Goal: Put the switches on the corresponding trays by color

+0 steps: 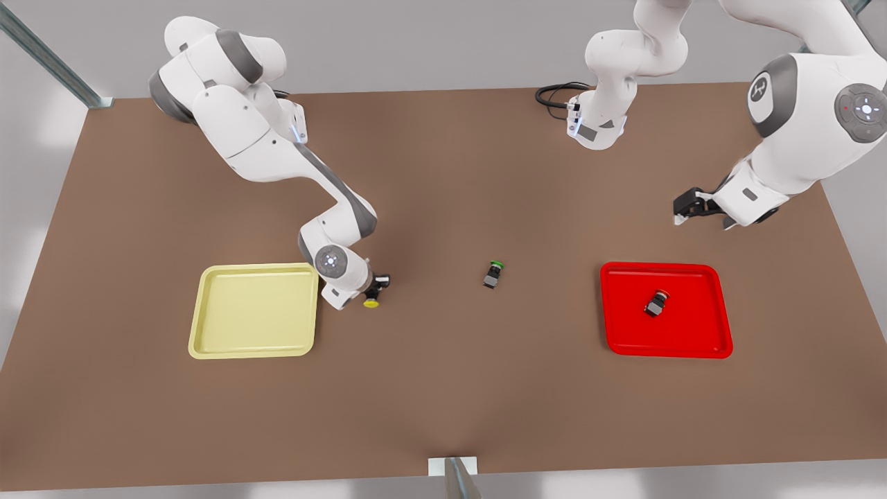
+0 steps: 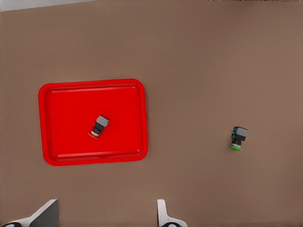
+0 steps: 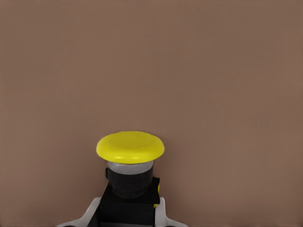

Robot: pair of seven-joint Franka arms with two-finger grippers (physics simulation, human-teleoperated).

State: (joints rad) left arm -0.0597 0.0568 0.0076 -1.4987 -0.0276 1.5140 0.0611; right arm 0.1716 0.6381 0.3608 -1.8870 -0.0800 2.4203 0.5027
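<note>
Centrally, your right gripper clamps the yellow-capped switch beside the yellow tray; your left gripper waits wide open, upper right.

- The right gripper hangs at the end of an arm that reaches down from the front view's 10 o'clock corner; its wrist is bent low toward 5 o'clock, and the fingers are clamped on the yellow switch.
- The left gripper waits raised at the front view's 3 o'clock side, pointing toward 9 o'clock, fingers spread apart.
</note>
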